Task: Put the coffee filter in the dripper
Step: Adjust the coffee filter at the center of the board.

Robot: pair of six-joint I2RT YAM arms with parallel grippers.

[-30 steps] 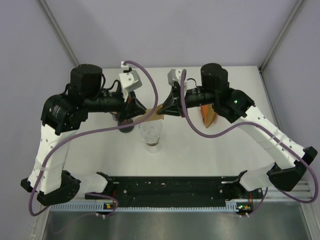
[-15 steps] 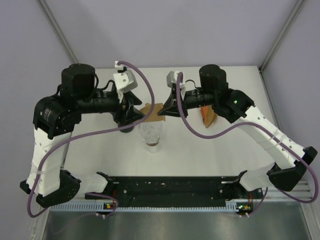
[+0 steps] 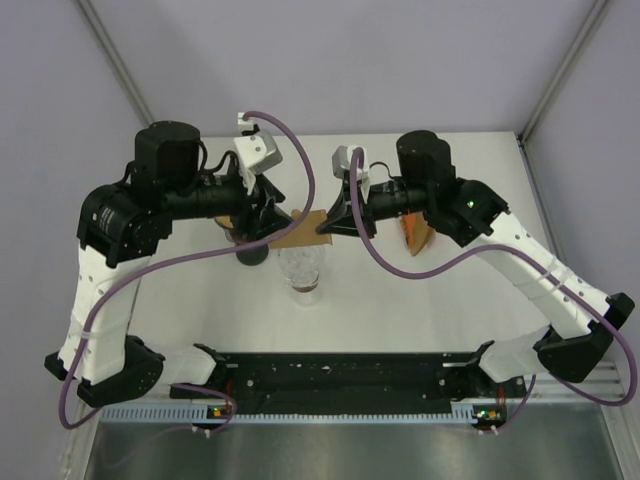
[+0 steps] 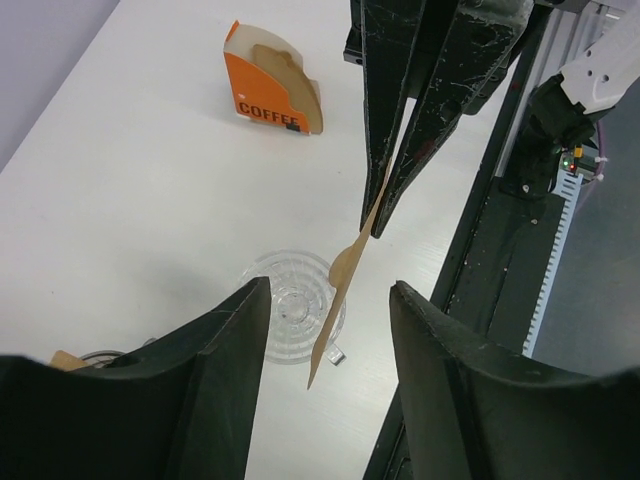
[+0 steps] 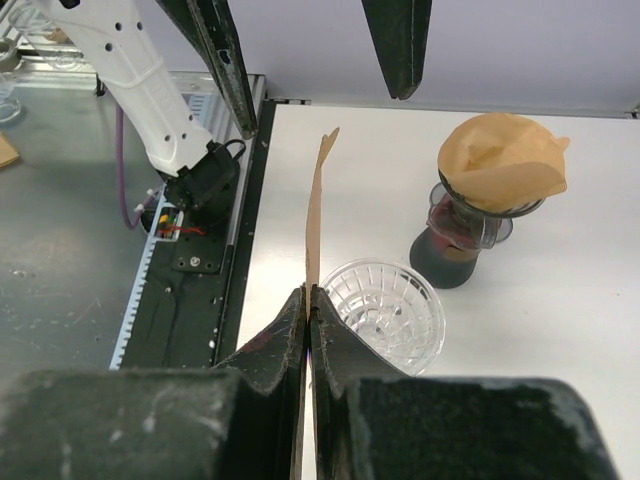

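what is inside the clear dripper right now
Nothing: the clear dripper shows bare ribbed walls and bottom. The coffee filter is not in it, but pinched flat in the right gripper, which hides a bit of the rim.

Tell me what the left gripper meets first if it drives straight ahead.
Probably the paper filter pinched in the right gripper, with the clear dripper beyond it; depth is unclear.

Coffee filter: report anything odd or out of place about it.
The coffee filter is folded flat and pinched on edge in the right gripper. It is not opened into a cone and not seated in the clear dripper. The left gripper stands open, not gripping it.
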